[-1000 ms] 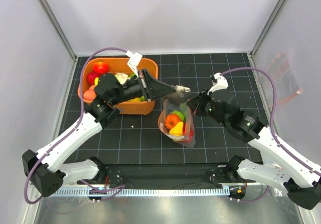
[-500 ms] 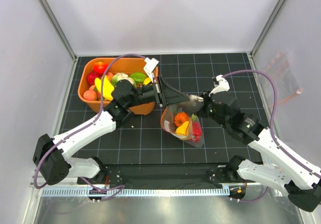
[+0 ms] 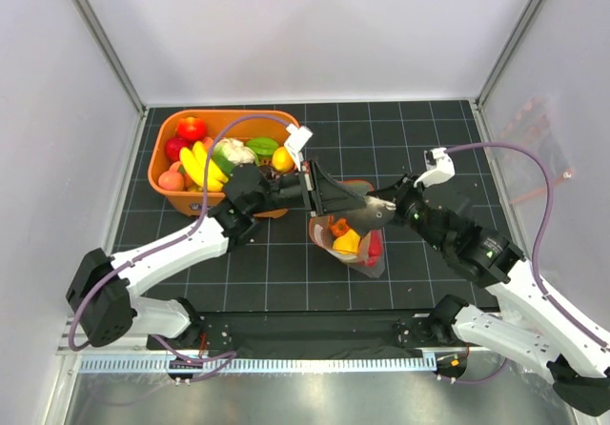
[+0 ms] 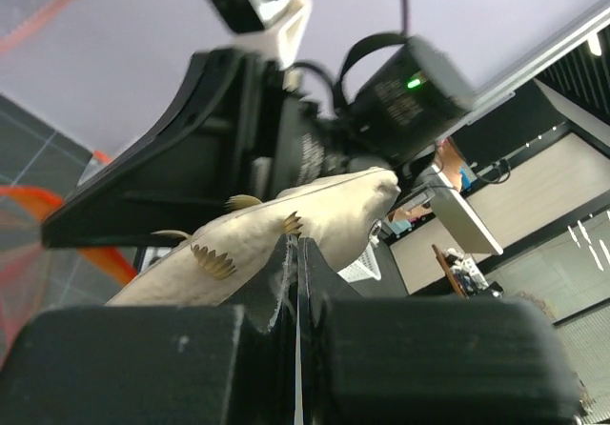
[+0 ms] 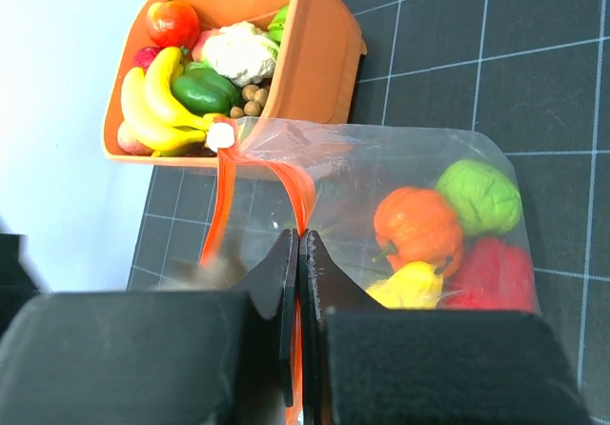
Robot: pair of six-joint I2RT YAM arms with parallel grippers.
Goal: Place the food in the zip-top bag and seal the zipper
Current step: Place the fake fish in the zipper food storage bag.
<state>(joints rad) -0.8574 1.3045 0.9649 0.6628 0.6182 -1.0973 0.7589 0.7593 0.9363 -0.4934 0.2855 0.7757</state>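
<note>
Farthest left, behind the left arm's elbow, sat the tub [image 3: 155,163], with bananas, a pepper and other pieces in it. The left gripper [image 3: 334,199] reached away from it toward the right arm. Its fingers were closed, and in its wrist view a pale-bellied toy fish was held at their tips. This was probably on its way into the bag [image 3: 374,265], which hung just below its tips.

The bag held food [image 5: 417,225]: orange, lime-green, red and yellow pieces bunched at the closed end, ahead and to the right of the right fingers. The right gripper [image 5: 298,239] met the left one tip to tip over the mouth and was clamped on the zipper [image 5: 221,206].

From that clamp the strip ran ahead and to the left, bowing open in a loop up to the white tab [image 5: 220,136] at its far end. Sealing would likely turn on this: the strip's long axis led away from the right fingers toward the tab, on the left gripper's side. The right gripper, already on the strip, looked better placed to slide along it once the fish was in the bag.
</note>
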